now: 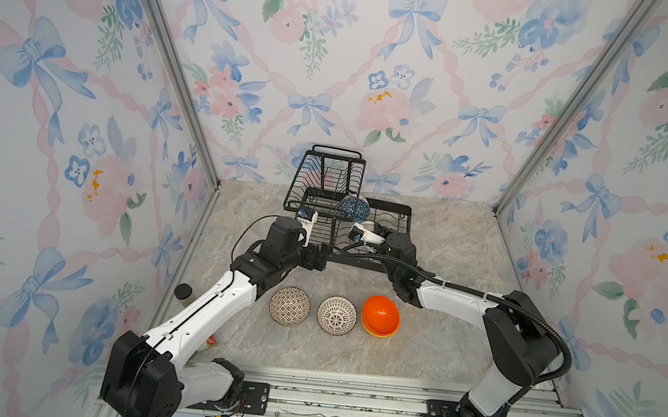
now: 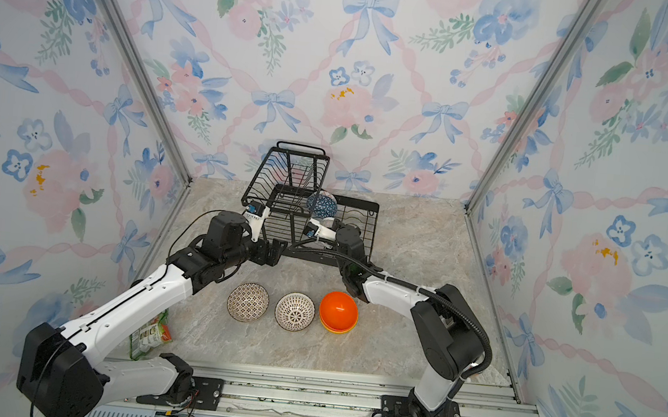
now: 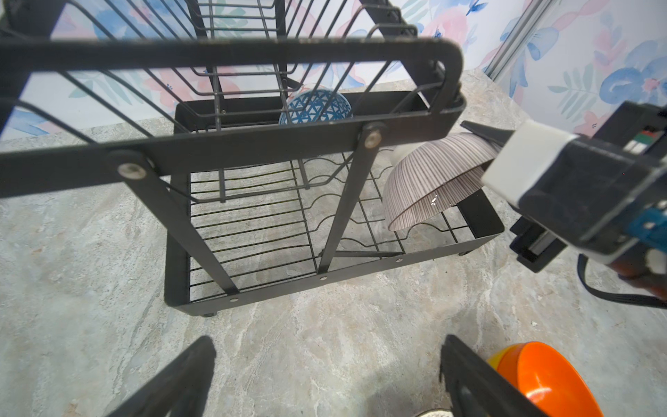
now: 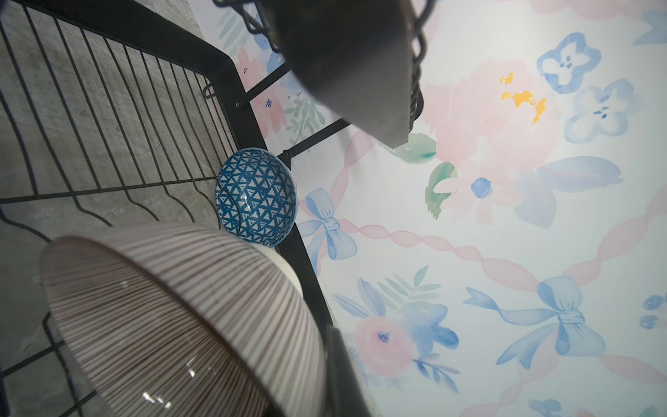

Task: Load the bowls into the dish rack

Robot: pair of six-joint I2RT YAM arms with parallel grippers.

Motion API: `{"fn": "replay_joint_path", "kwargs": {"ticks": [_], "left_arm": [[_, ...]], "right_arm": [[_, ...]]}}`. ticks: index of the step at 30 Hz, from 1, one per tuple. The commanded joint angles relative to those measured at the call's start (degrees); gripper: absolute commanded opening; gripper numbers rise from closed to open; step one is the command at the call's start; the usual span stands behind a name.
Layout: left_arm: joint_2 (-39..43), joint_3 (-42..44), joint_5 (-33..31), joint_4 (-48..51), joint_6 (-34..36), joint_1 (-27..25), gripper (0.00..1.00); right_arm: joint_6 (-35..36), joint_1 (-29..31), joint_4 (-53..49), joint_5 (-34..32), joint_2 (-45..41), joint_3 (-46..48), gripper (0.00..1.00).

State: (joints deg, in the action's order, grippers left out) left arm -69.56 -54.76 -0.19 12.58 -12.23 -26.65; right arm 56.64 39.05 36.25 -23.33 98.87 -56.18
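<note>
The black wire dish rack (image 1: 403, 208) stands at the back of the table, its raised basket (image 1: 329, 175) over the wide base. A blue triangle-patterned bowl (image 1: 354, 208) (image 4: 256, 196) stands on edge in the base. My right gripper (image 1: 376, 227) (image 4: 325, 335) is shut on the rim of the pink striped bowl (image 3: 426, 180) (image 4: 173, 307), holding it tilted, mouth down, over the base wires. My left gripper (image 1: 317, 254) (image 3: 328, 341) hangs open and empty just in front of the rack. Two lattice bowls (image 1: 289, 306) (image 1: 336, 315) and an orange bowl (image 1: 381, 311) nested in a yellow one (image 1: 378, 334) sit on the table nearer me.
A dark-capped bottle (image 1: 182, 291) and a snack packet (image 2: 149, 333) lie by the left wall under my left arm. An aluminium rail (image 1: 348, 390) runs along the front edge. Patterned walls close in three sides.
</note>
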Motion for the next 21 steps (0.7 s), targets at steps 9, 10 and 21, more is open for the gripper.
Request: {"fn": "replay_joint_path", "kwargs": {"ticks": [9,10,21], "left_arm": [[3.8,2.0,0.4,1.0,-1.3,0.1,0.98],[4.1,2.3,0.7,1.0,-1.3,0.1,0.98],[4.4,5.0,2.5,1.0,-2.2,0.3,0.98]], "right_arm": [[4.5,0.5,14.0,-0.5,6.8,-2.3,0.0],[5.3,0.5,14.9,-0.5,7.7,-2.6,0.0],[10.5,-1.4,19.5,-0.8,15.3,-8.4,0.0]]}}
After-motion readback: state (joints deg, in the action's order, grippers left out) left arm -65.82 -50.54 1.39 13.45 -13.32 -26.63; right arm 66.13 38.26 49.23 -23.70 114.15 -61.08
